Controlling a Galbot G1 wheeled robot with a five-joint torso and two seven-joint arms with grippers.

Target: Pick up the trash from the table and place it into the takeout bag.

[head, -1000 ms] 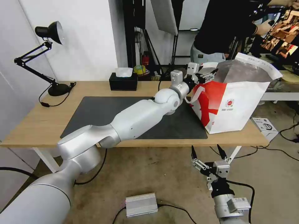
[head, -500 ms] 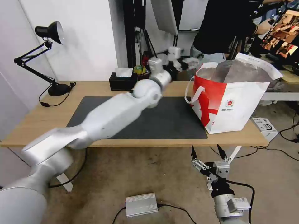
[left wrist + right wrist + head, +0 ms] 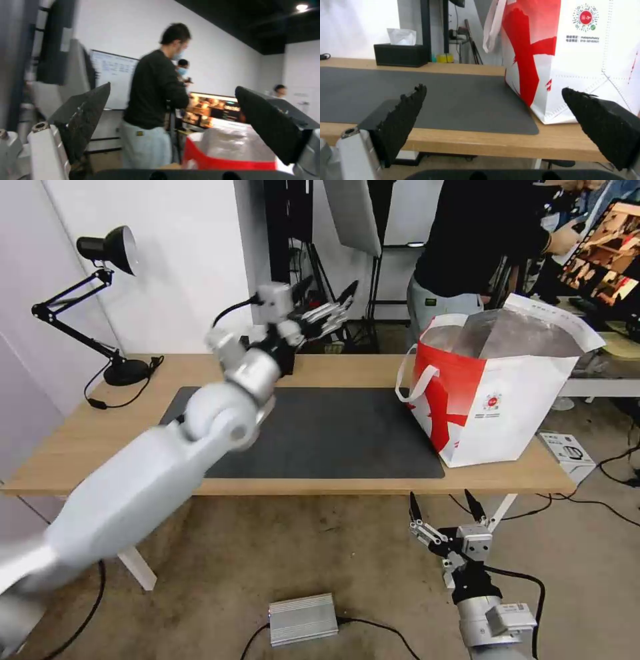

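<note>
L fingers: spread wide, nothing between them.
L gripper: up in the air above the table's far edge, well clear of the takeout bag on the lamp side of it; arm blurred.
R fingers: apart, empty.
R gripper: parked a little above table height, in front of the table's front edge, on the near side of the bag's near corner.
Bag: upright on the table, partly over the mat's end, mouth open w/ foil lining showing, loop handle hanging on the side facing the mat.
Trash: none seen on table or mat; the open bag's inside isn't visible from here, so can't tell what's in it.
Step in hand (my read): L arm clearing away from the bag, empty. To do it well: stay high enough to pass over the tissue box, don't snag the handle, don't swing toward the lamp.
Progress (my read): tabletop looks cleared, task near done or done.
Counts: grippers 2; bags 1; mats 1; tissue boxes 1; lamps 1; trash items on table 0.
</note>
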